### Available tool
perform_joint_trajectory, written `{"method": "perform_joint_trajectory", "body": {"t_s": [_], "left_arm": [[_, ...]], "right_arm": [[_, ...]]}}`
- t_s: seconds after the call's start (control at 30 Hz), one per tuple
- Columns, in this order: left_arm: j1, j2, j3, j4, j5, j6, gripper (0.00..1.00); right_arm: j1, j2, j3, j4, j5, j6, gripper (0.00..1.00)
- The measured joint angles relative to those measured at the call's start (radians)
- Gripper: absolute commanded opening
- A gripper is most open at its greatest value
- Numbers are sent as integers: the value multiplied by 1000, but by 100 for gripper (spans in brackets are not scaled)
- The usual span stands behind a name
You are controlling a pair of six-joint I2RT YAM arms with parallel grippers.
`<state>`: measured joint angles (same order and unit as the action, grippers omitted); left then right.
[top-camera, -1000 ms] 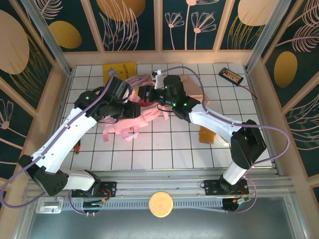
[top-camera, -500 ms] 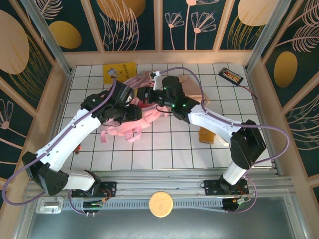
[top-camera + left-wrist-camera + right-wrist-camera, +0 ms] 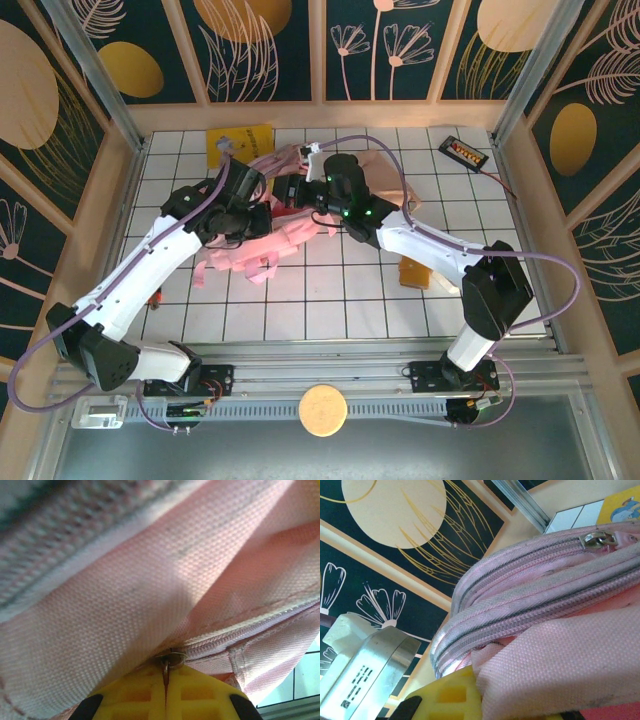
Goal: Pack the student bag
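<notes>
**A:** Begin with the overhead view. Locate the student bag (image 3: pixel 258 247).

**B:** Lies slumped at the far middle of the white-tiled tabletop (image 3: pixel 340 300), beneath both arms. Left claw (image 3: pixel 262 216) and right claw (image 3: pixel 292 190) set close together at its upper edge.

**A:** List loose items.

**B:** Yellow booklet (image 3: pixel 240 141) just beside the bag's far side. Black device (image 3: pixel 465 150) near the far right corner. Orange-brown block (image 3: pixel 413 272) next to the right arm. Bag interior hidden, so contents unknown.

**A:** Move to the left wrist view.

**B:** Yellow pads (image 3: pixel 140 695) together, pinching a small metal zipper pull (image 3: pixel 171 658) on a seam of pink fabric.

**A:** Move to the right wrist view.

**B:** Yellow finger (image 3: pixel 452 695) clamped on a fold of bag fabric, below two zipper tracks (image 3: pixel 520 580). Slider (image 3: pixel 595 539) at the right end of the upper track.

**A:** Judge progress.

**B:** Probably an early stage: bag braced on one side, zip gripped for opening. Loading the loose items and closing the bag left to do.
</notes>
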<state>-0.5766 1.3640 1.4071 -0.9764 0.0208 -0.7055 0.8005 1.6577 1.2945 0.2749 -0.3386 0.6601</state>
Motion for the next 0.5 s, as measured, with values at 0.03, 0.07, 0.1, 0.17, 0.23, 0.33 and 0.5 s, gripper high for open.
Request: {"method": "perform_joint_trajectory", "body": {"t_s": [0.03,0.07,0.1,0.17,0.23,0.33,0.5], "left_arm": [[3,-4,0,-5,-3,4,0],[6,-10,0,-13,-8,9,0],[7,-16,0,-20,-16,14,0],[9,-32,1,-39,-39,25,0],[10,-53,6,-64,-66,39,0],[15,-84,21,-99,-93,59,0],[24,-99,38,-141,-112,93,0]], "right_arm": [[0,0,0,-5,2,-6,0],[0,0,0,-12,7,-13,0],[0,0,0,-20,13,-22,0],[-2,-2,-1,-40,27,-38,0],[-10,-14,-17,-47,35,-53,0],[-30,-43,-53,-55,43,-84,0],[-58,-98,-116,-54,50,-134,0]]}}
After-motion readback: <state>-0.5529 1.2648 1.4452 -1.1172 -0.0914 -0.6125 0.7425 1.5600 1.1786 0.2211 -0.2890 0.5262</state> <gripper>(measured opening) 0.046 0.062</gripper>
